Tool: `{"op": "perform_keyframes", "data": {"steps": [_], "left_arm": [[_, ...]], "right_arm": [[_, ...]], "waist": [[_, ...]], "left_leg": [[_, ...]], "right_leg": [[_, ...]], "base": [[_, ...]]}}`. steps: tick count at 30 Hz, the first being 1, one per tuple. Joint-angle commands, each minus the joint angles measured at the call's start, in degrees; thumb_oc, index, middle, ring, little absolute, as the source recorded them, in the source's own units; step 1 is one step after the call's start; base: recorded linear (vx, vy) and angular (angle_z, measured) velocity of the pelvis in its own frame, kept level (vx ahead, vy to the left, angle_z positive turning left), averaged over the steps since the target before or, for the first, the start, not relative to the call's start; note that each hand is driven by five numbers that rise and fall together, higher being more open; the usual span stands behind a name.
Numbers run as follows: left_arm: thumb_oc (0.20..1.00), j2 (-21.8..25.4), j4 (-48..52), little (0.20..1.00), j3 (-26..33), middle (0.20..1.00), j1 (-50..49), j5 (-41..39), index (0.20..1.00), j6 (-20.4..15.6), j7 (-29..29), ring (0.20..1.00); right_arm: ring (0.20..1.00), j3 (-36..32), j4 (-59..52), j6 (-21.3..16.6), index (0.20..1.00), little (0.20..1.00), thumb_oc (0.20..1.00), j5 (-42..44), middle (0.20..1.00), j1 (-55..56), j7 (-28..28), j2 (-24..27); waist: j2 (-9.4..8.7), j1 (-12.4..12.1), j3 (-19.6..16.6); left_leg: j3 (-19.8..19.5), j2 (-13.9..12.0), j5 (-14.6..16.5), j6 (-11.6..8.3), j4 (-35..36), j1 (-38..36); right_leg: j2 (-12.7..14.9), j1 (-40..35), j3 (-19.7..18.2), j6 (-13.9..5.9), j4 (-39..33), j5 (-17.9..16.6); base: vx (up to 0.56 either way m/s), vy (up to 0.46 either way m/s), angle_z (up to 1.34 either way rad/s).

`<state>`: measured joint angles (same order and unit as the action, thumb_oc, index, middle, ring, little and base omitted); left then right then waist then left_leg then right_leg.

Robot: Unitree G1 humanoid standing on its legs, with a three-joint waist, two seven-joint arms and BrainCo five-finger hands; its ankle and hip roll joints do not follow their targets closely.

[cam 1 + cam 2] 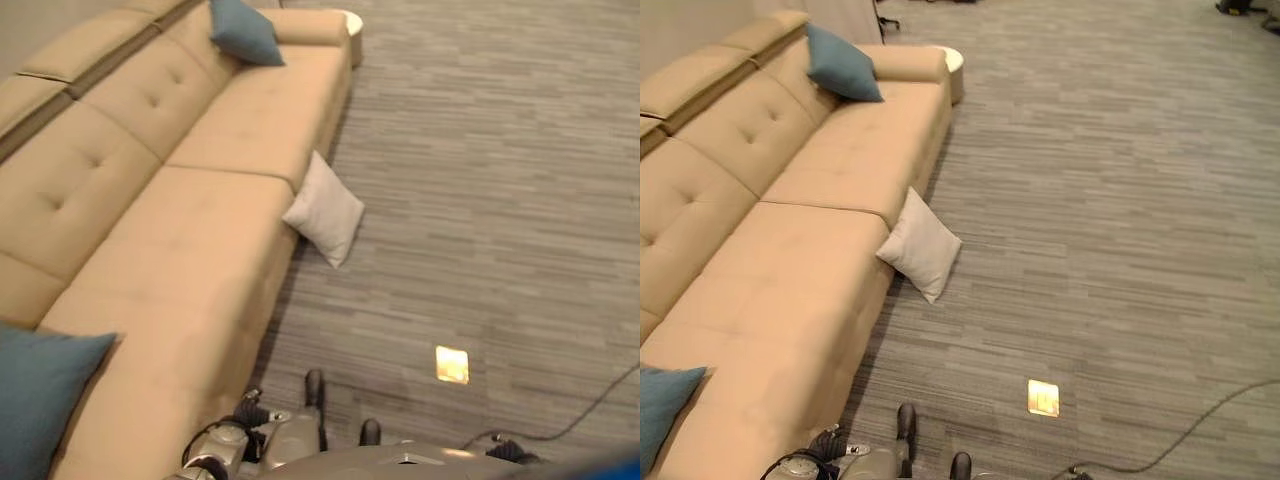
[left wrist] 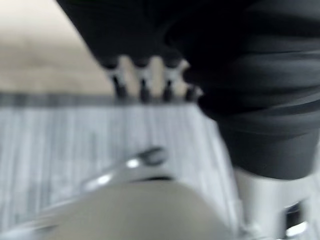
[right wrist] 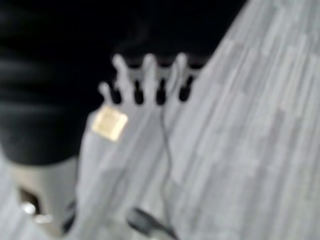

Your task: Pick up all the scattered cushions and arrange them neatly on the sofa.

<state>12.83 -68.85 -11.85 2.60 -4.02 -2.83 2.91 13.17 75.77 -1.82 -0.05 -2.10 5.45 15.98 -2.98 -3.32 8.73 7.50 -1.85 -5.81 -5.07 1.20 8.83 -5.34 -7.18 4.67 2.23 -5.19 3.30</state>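
A long beige sofa (image 1: 190, 250) runs along the left. One blue cushion (image 1: 245, 32) leans against the backrest at the sofa's far end. A second blue cushion (image 1: 38, 395) lies on the seat at the near end. A light grey cushion (image 1: 325, 208) stands on the carpet and leans against the sofa's front, about midway along it. My left hand (image 2: 141, 75) hangs over the carpet near the sofa's base, fingers straight and holding nothing. My right hand (image 3: 148, 70) hangs over open carpet, also with straight fingers and nothing in it.
A small brass floor plate (image 1: 452, 364) is set in the grey striped carpet (image 1: 500, 180) to the right of the sofa. A white round side table (image 1: 352, 28) stands at the sofa's far end.
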Motion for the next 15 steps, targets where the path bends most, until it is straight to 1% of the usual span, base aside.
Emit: {"op": "perform_keyframes", "data": {"steps": [1, 2, 3, 4, 5, 6, 7, 8, 10, 11, 12, 13, 14, 15], "left_arm": [[1.0, -1.74, -0.09, 1.0, -0.69, 1.0, 1.28, -1.68, 1.0, -0.72, 0.92, 1.0], [1.0, -1.74, -0.09, 1.0, -0.7, 1.0, 1.27, -1.68, 1.0, -0.72, 0.91, 1.0], [1.0, -1.68, 0.09, 1.0, -0.62, 1.0, 1.22, -1.82, 1.0, -0.73, 0.96, 1.0], [1.0, -1.46, 0.41, 1.0, -0.56, 1.0, 1.38, -1.99, 1.0, -0.71, 0.94, 1.0], [1.0, -0.95, 1.53, 1.0, -0.29, 1.0, 1.65, -3.29, 1.0, -0.88, 1.08, 1.0], [1.0, -0.66, 1.85, 1.0, -0.28, 1.0, 1.75, -3.55, 1.0, -0.98, 1.27, 1.0], [1.0, -0.66, 1.86, 1.0, -0.28, 1.0, 1.75, -3.56, 1.0, -0.98, 1.27, 1.0], [1.0, -0.37, 1.98, 1.0, -0.13, 1.0, 1.96, -3.88, 1.0, -0.95, 1.37, 1.0], [1.0, 0.0, 2.07, 1.0, 0.0, 1.0, 2.27, -4.02, 1.0, -1.07, 1.63, 1.0], [1.0, 0.19, 1.89, 1.0, 0.25, 1.0, 2.6, -3.95, 1.0, -1.11, 1.62, 1.0], [1.0, 0.3, 1.55, 1.0, 0.48, 1.0, 2.83, -3.48, 1.0, -1.27, 1.61, 1.0], [1.0, 0.3, 1.55, 1.0, 0.48, 1.0, 2.84, -3.48, 1.0, -1.27, 1.61, 1.0], [1.0, 0.35, 1.38, 1.0, 1.16, 1.0, 2.86, -3.35, 1.0, -1.39, 1.74, 1.0], [1.0, 0.41, 1.22, 1.0, 1.33, 1.0, 2.85, -3.42, 1.0, -1.47, 1.78, 1.0]], "right_arm": [[1.0, -0.44, -3.4, -0.72, 1.0, 1.0, 1.0, -0.5, 1.0, 1.1, 0.71, 0.95], [1.0, -0.45, -3.41, -0.72, 1.0, 1.0, 1.0, -0.5, 1.0, 1.11, 0.71, 0.94], [1.0, -0.26, -3.41, -0.62, 1.0, 1.0, 1.0, -1.17, 1.0, 0.68, 0.58, 0.96], [1.0, -0.08, -3.59, -0.62, 1.0, 1.0, 1.0, -1.57, 1.0, 0.23, 0.63, 1.14], [1.0, -0.1, -4.54, -0.7, 1.0, 1.0, 1.0, -1.56, 1.0, -0.59, 0.69, 1.44], [1.0, -0.22, -5.02, -0.74, 1.0, 1.0, 1.0, -1.38, 1.0, -0.64, 0.82, 1.44], [1.0, -0.22, -5.03, -0.73, 1.0, 1.0, 1.0, -1.38, 1.0, -0.64, 0.82, 1.44], [1.0, -0.41, -5.36, -0.68, 1.0, 1.0, 1.0, -1.3, 1.0, -0.81, 0.81, 1.46], [1.0, -0.16, -5.54, -0.68, 1.0, 1.0, 1.0, -1.53, 1.0, -1.18, 0.96, 1.82], [1.0, -0.18, -5.51, -0.71, 1.0, 1.0, 1.0, -1.5, 1.0, -1.4, 0.9, 1.95], [1.0, -0.12, -5.6, -0.69, 1.0, 1.0, 1.0, -1.53, 1.0, -1.61, 0.93, 2.1], [1.0, -0.12, -5.6, -0.69, 1.0, 1.0, 1.0, -1.53, 1.0, -1.61, 0.93, 2.11], [1.0, 0.16, -5.68, -0.59, 1.0, 1.0, 1.0, -1.84, 1.0, -1.81, 0.96, 2.17], [1.0, 0.39, -5.59, -0.52, 1.0, 1.0, 1.0, -2.13, 1.0, -1.97, 0.85, 2.28]], "waist": [[-0.52, -0.21, -0.56], [-0.55, -0.31, -0.55], [-0.48, -0.85, -0.75], [-0.35, -1.04, -0.7], [-0.03, -0.65, -0.14], [0.31, -0.57, 0.06], [0.26, -0.57, 0.12], [0.54, -0.3, 0.2], [1.03, -0.13, 0.28], [1.16, 0.16, 0.25], [0.59, 0.69, 0.53], [0.61, 0.69, 0.58], [0.14, 1.45, 0.51], [0.09, 1.87, 0.46]], "left_leg": [[1.99, 1.06, 4.03, 2.98, -7.5, -1.46], [2.09, 1.08, 4.06, 3.01, -7.48, -1.5], [2.84, 1.41, 5.0, 3.93, -7.16, -2.91], [3.37, 1.53, 5.81, 4.65, -6.67, -4.24], [3.5, 1.76, 6.91, 5.7, -5.92, -6.94], [3.47, 1.63, 7.62, 5.92, -5.71, -8.06], [3.48, 1.71, 7.65, 5.94, -5.72, -8.11], [3.43, 1.68, 8.16, 5.98, -5.04, -9.39], [3.13, 1.51, 8.94, 5.72, -3.69, -11.33], [2.9, 1.44, 9.46, 5.38, -2.87, -12.52], [2.33, 2.08, 10.44, 4.69, -2.9, -13.75], [2.32, 2.05, 10.45, 4.68, -2.89, -13.81], [1.2, 2.24, 11.73, 4.0, -2.6, -15.72], [0.63, 2.21, 12.07, 3.77, -2.43, -16.55]], "right_leg": [[7.39, 0.29, 5.35, -9.64, 13.63, 4.34], [7.44, 0.36, 5.24, -9.67, 13.8, 4.44], [8.77, 2.4, 5.97, -11.1, 18.33, 2.73], [9.98, 4.52, 6.64, -12.42, 22.3, 0.5], [11.54, 7.89, 8.1, -14.34, 29.25, -3.44], [12.52, 9.23, 9.4, -14.41, 31.23, -4.27], [12.62, 9.26, 9.38, -14.44, 31.42, -4.14], [14.26, 10.79, 11.29, -13.88, 31.67, -4.39], [16.27, 12.86, 14.09, -12.44, 28.24, -3.62], [16.61, 13.89, 14.75, -11.9, 24.46, -3.21], [16.74, 14.94, 14.28, -12.18, 16.64, -5.34], [16.71, 14.84, 14.3, -12.18, 16.57, -5.37], [15.55, 16.26, 12.45, -12.97, 9.87, -7.43], [15.22, 16.93, 11.22, -13.32, 8.91, -8.11]], "base": [[0.33, 0.086, -0.91], [0.17, 0.061, -0.55], [0.17, 0.065, -0.56], [0.34, 0.112, -0.64], [0.33, 0.092, -0.5], [0.25, 0.066, -0.58], [0.17, 0.03, -0.3], [0.17, 0.008, -0.08], [0.27, -0.035, 0.06], [0.38, -0.139, -0.07], [0.29, -0.119, 0.02], [0.41, -0.193, 0.08], [0.32, -0.138, 0.13], [0.45, -0.186, 0.23]]}}
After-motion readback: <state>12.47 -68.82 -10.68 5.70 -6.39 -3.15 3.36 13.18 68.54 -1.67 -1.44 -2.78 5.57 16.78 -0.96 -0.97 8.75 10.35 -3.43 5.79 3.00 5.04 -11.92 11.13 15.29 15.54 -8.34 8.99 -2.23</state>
